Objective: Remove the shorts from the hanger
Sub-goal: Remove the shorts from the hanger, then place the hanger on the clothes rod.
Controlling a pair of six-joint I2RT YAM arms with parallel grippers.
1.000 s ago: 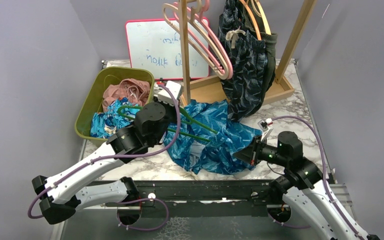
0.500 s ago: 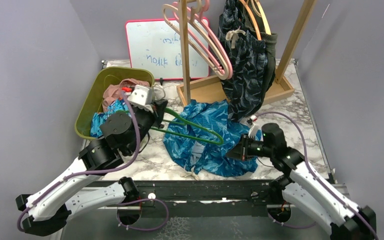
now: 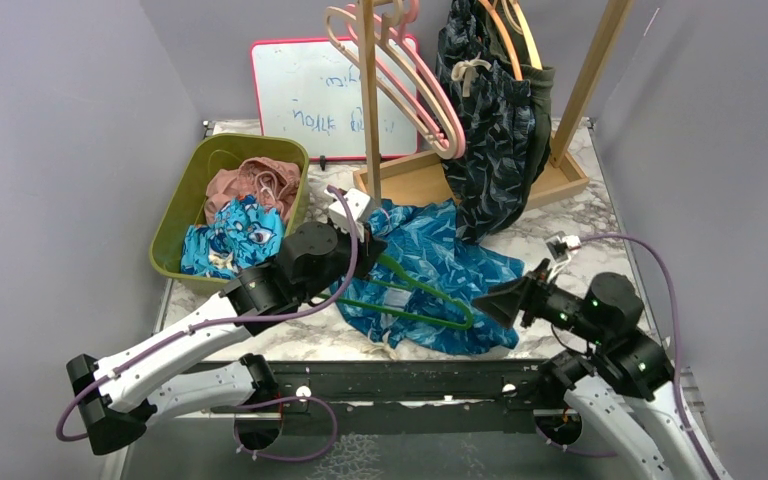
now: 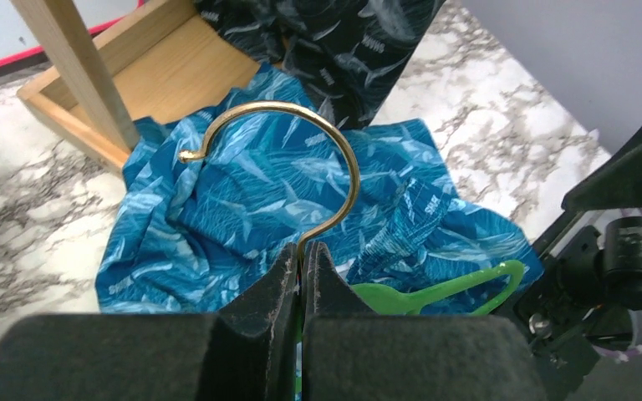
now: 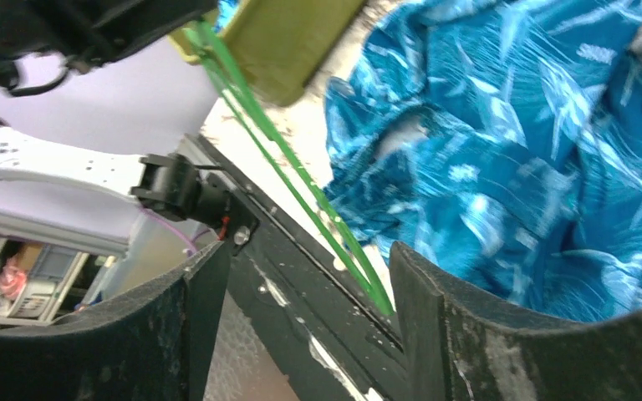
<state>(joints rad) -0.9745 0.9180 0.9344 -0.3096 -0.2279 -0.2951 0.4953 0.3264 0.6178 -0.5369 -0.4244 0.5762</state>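
Observation:
The blue leaf-print shorts (image 3: 430, 265) lie crumpled on the marble table, also in the left wrist view (image 4: 234, 209) and right wrist view (image 5: 518, 142). A green hanger (image 3: 415, 300) is held in the air above them. My left gripper (image 3: 365, 243) (image 4: 303, 251) is shut on the hanger's gold hook (image 4: 309, 142). At the cloth's right edge, my right gripper (image 3: 500, 300) (image 5: 309, 251) is open and holds nothing; the green hanger (image 5: 292, 175) runs between its fingers in that view. Dark navy leaf-print shorts (image 3: 495, 130) hang on the rack, with olive green shorts (image 3: 545, 110) behind them.
A green bin (image 3: 172, 235) at the left holds pink shorts (image 3: 255, 180) and cartoon-print shorts (image 3: 235, 235). Bare pink hangers (image 3: 410, 85) hang on the wooden rack (image 3: 430, 180). A whiteboard (image 3: 300, 95) leans on the back wall.
My right gripper has opened and risen a little. My left arm swung the hanger left toward the bin, then back over the shorts.

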